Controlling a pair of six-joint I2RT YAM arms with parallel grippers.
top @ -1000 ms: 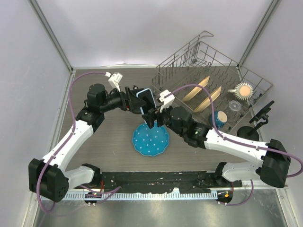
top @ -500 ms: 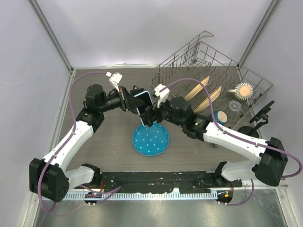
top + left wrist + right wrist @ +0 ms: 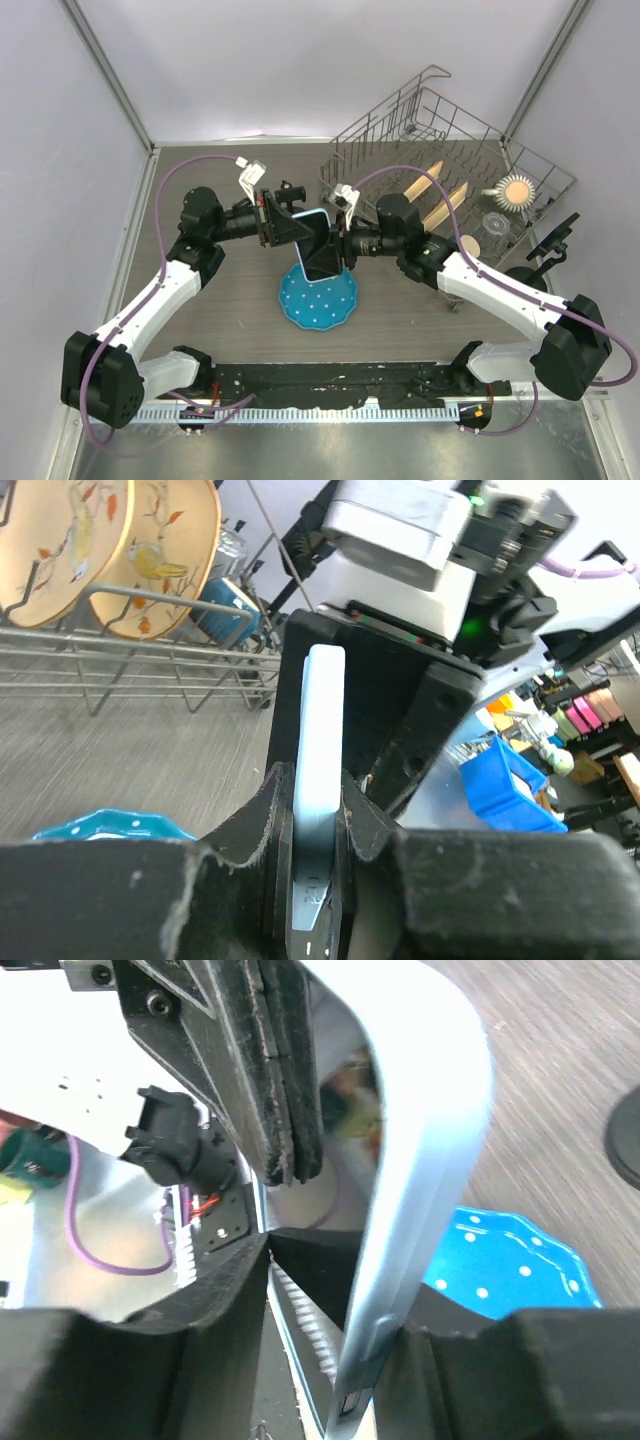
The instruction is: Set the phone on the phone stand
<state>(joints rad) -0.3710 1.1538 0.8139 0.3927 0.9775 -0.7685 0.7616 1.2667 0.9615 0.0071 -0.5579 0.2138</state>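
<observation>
Clamping phone [image 3: 319,250], left pincer [image 3: 288,227], right pincer [image 3: 338,244] spread around it, wood-grain table [image 3: 230,300], white walls [image 3: 300,60].

Lower end of phone [image 3: 322,730] hiding between right pincer [image 3: 311,802] fingers; top running off right wrist view; plate [image 3: 320,306] sitting partly behind phone.

Glossy phone [image 3: 320,250], metal wire rack [image 3: 452,120], woodgrain table [image 3: 230,300]
</observation>
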